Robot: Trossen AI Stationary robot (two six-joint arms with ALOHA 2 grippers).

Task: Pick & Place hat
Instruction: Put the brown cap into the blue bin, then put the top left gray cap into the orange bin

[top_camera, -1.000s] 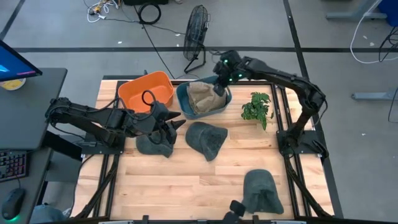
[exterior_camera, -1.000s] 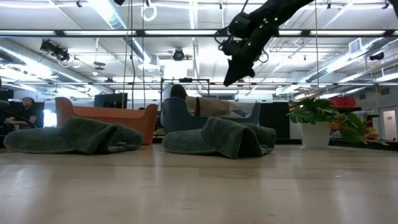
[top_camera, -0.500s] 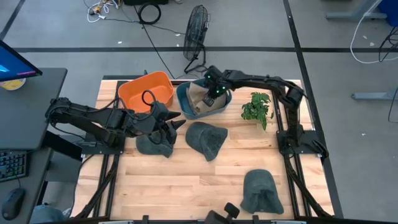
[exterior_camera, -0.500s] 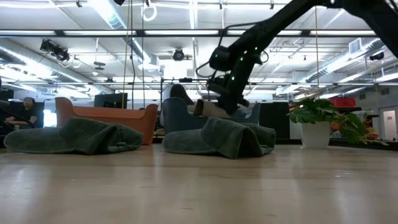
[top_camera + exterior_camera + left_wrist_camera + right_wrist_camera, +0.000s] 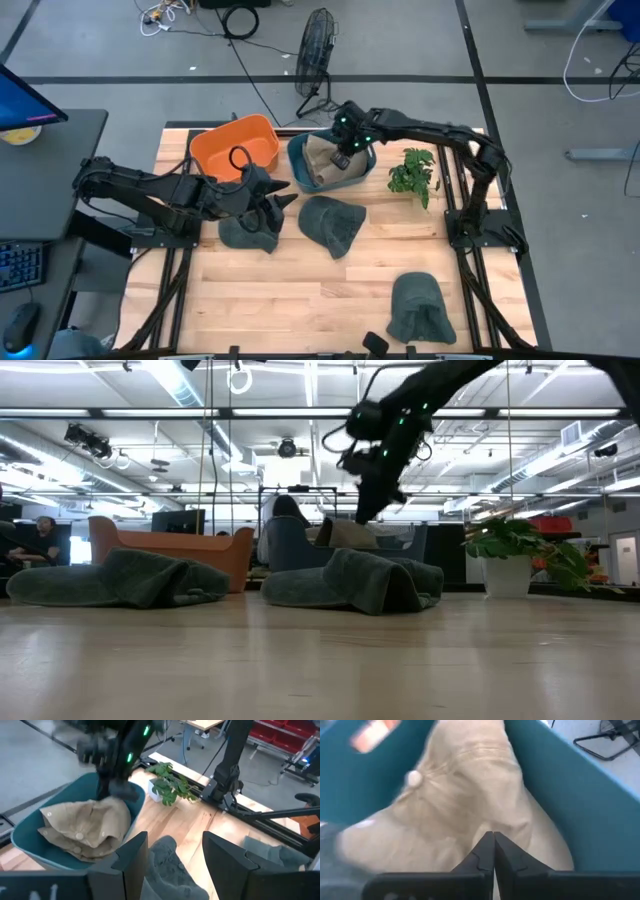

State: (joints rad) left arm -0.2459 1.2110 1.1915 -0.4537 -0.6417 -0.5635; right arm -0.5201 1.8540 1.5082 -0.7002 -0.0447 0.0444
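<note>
A tan hat (image 5: 322,157) lies in a teal bin (image 5: 368,168) at the table's far side; it also shows in the right wrist view (image 5: 465,805). My right gripper (image 5: 493,836) is shut and hangs over that hat, slanting down (image 5: 366,516). Three dark green hats lie flat on the table: left (image 5: 246,233), middle (image 5: 332,224) and near right (image 5: 420,308). My left gripper (image 5: 175,837) is open above the left hat (image 5: 288,193) and points toward the middle hat (image 5: 167,870), touching nothing. My right gripper's shut fingertips (image 5: 487,845) stand just over the tan hat's crown (image 5: 485,820), coming from above at a slant. I cannot tell whether they touch the cloth. The hat rests in the bin.
An orange bin (image 5: 236,146) stands left of the teal one. A small potted plant (image 5: 413,173) stands to the right of the teal bin. Bare wood lies along the near left part of the table (image 5: 290,300). A fan and cables are on the floor beyond the table.
My right gripper dropped into the teal bin onto the tan hat, then rose a little above it. The left arm kept still.
</note>
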